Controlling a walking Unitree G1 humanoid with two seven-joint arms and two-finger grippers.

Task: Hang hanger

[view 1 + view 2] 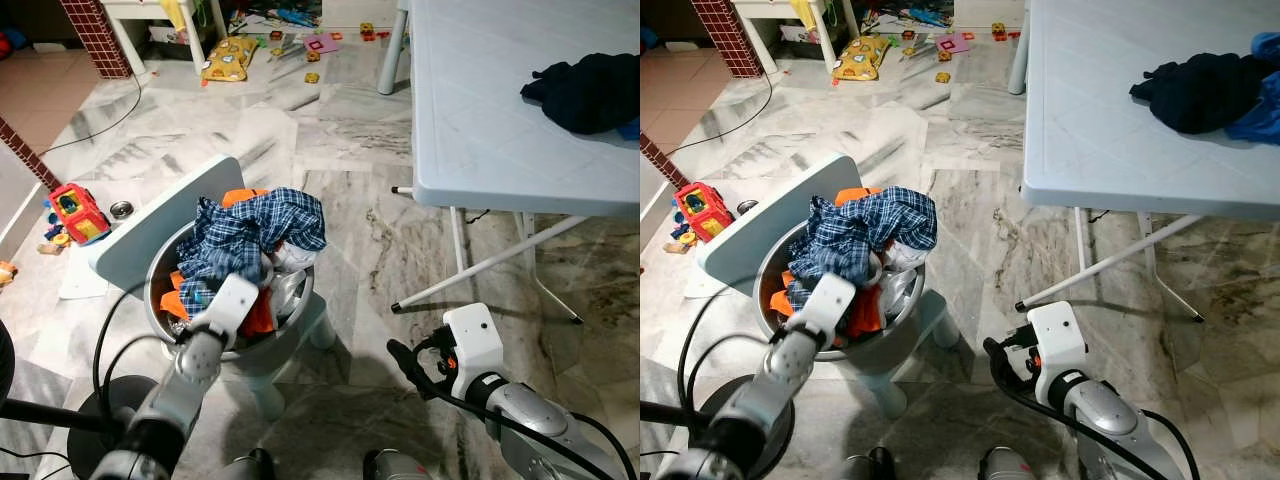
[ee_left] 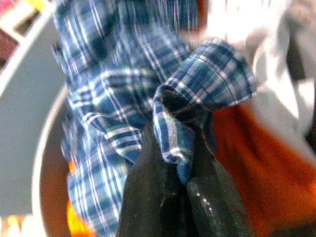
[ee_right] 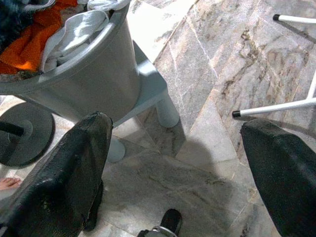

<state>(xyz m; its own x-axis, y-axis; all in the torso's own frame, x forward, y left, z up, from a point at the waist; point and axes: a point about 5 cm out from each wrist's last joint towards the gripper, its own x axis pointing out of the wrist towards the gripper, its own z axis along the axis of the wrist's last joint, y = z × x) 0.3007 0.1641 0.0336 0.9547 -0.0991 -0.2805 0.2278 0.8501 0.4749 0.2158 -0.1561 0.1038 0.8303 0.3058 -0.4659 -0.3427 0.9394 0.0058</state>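
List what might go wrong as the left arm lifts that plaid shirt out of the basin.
The left gripper pinches only a small fold of the plaid shirt, so it may slip free. The shirt lies tangled over the orange cloth and white cloth; they could drag out, or the basin could tip off its chair.

A grey marble floor (image 1: 340, 230) is seen, on which a pale blue child's chair (image 1: 150, 225) is stood; a metal basin (image 3: 94, 74) heaped with clothes is carried on its seat. A toy truck (image 1: 78, 212) lies near it. On the white folding table (image 1: 480, 110) a dark garment (image 1: 590, 90) is laid.
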